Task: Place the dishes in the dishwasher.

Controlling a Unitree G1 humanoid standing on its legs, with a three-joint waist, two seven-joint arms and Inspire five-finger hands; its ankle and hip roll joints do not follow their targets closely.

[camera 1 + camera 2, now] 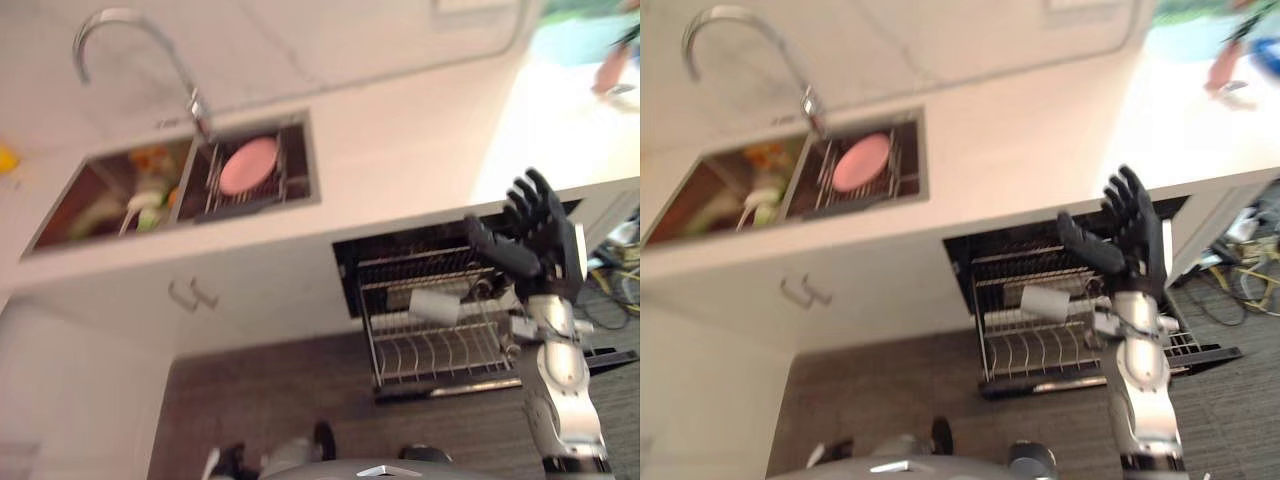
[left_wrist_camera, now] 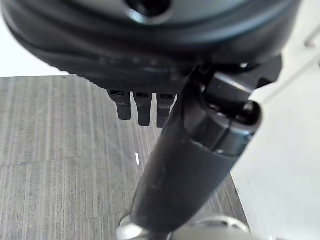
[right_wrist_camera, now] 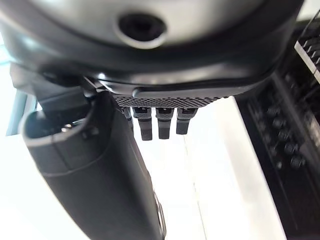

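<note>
A pink plate [image 1: 248,165] lies on a wire rack in the right basin of the sink [image 1: 300,190]. The left basin holds several mixed food items [image 1: 140,200]. Under the counter the dishwasher [image 1: 350,260] stands open, its lower rack [image 1: 440,350] pulled out, with a pale cup [image 1: 435,305] resting on it. My right hand [image 1: 535,235] is raised over the rack's right end, fingers straight and spread, holding nothing. In the left wrist view my left hand [image 2: 190,165] hangs above the dark floor with straight fingers and nothing in it.
A curved steel faucet [image 1: 130,40] arches over the sink. White cabinet doors with handles [image 1: 190,295] sit left of the dishwasher. A small yellow object [image 1: 6,158] lies on the counter at the far left. A pink vase with a plant stands on the counter at the upper right.
</note>
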